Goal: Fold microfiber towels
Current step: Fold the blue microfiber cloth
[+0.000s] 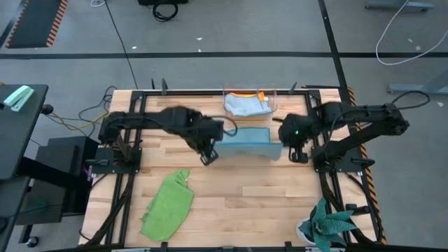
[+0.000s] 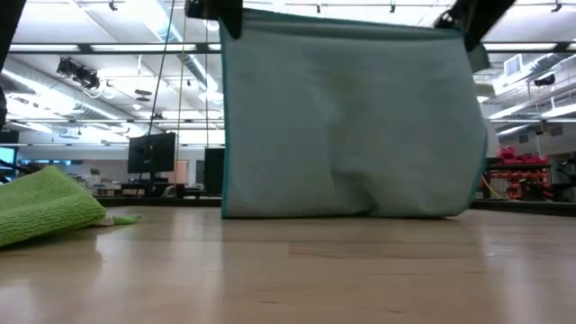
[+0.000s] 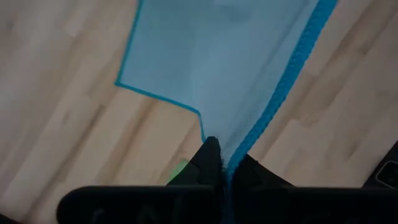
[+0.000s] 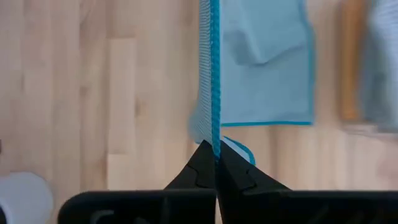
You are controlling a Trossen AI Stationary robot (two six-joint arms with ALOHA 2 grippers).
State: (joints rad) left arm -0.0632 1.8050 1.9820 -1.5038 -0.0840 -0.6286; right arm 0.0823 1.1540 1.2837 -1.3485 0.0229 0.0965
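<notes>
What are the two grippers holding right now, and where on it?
Both hold the light blue towel by its top edge: left gripper and right gripper each pinch an upper corner, its bottom resting on the table.

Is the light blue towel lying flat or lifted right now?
Lifted: the light blue towel hangs from the left gripper and right gripper, lower edge touching the table.

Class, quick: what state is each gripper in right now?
Left gripper: shut on the light blue towel.
Right gripper: shut on the light blue towel.
</notes>
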